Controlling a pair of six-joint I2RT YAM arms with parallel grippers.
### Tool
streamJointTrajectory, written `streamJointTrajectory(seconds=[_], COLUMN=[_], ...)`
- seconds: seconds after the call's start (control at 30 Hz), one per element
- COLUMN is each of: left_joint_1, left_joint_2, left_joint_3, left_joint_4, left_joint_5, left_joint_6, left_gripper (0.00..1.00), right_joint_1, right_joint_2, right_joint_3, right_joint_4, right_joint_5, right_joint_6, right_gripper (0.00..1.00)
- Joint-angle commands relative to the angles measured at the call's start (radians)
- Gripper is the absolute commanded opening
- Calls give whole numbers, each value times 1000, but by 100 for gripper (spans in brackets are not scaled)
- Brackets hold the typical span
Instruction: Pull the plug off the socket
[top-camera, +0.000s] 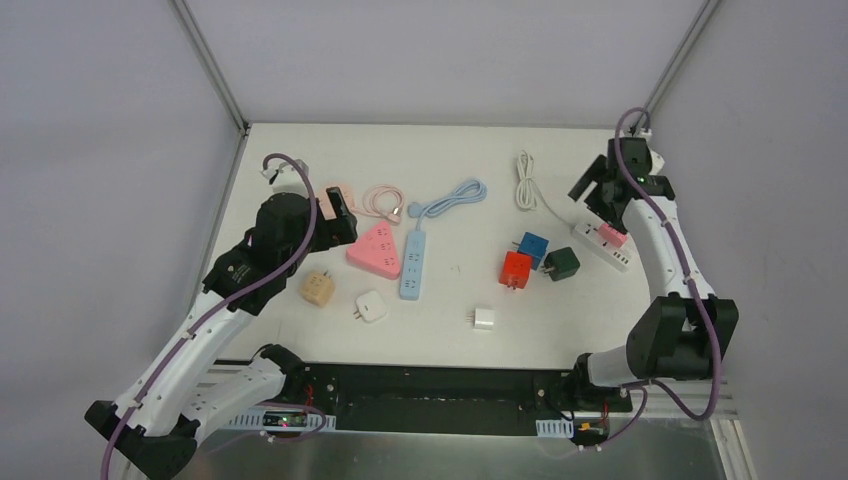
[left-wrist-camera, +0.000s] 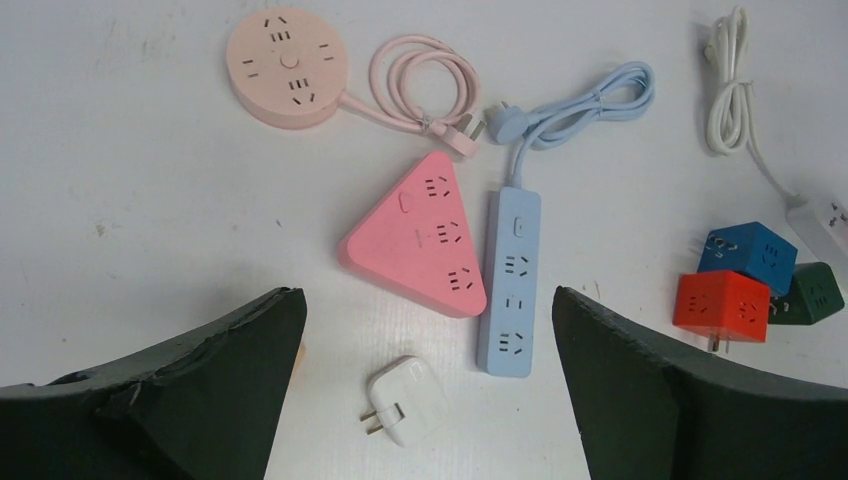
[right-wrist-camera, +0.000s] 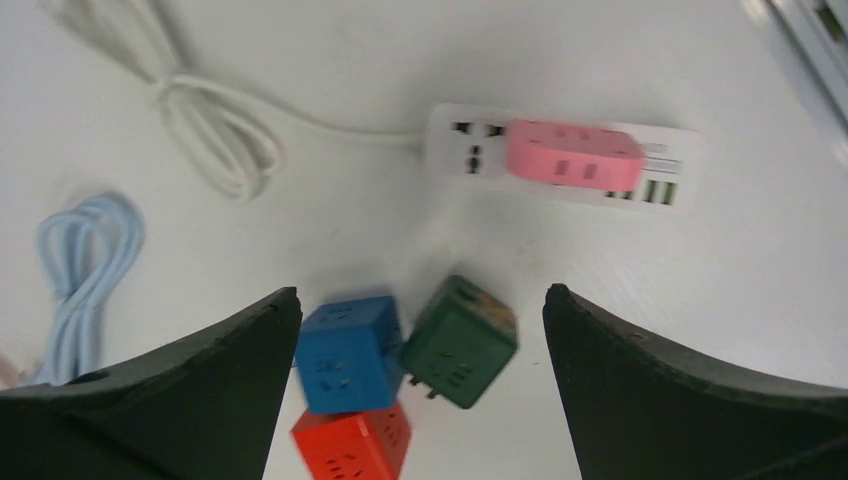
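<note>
I judge the task not started: the pink plug (right-wrist-camera: 573, 155) sits seated in the white power strip (right-wrist-camera: 672, 170) at the far right, untouched. The right gripper (right-wrist-camera: 420, 295), hovering near it, and the left gripper (left-wrist-camera: 430, 295) both stand wide open, holding nothing. The plug's pins are hidden, and the right wrist view is blurred.

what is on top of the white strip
A pink adapter sits on the white strip. Its prongs and the sockets beneath it are covered; bare sockets show beside it.
</note>
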Motion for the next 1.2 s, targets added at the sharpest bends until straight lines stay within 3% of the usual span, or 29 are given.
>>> streamJointTrajectory(seconds=[0.0, 0.23, 0.5, 0.93, 1.0, 1.17], left_joint_1=[-1, -1, -1, 0, 0, 2], left_joint_2=[15, 8, -31, -40, -46, -37], left_joint_3=[24, 26, 24, 33, 24, 16], left_joint_4=[48, 47, 28, 19, 32, 31], left_joint_5=[47, 97, 85, 41, 50, 49], left_joint_6=[10, 0, -2, 13, 15, 6], left_gripper=[99, 99, 99, 99, 99, 99], right_joint_1=[-114, -155, -156, -182, -186, -190], right_joint_2=[-92, -81, -33, 193, 209, 232], right_joint_3=[-90, -166, -242, -171, -158, -114], right_joint_4=[-30, 56, 165, 211, 218, 184], right_joint_5=[31, 95, 222, 112, 74, 26], right_joint_6=[-45, -166, -457, -684, -701, -696], right_gripper=[93, 92, 92, 88, 82, 48])
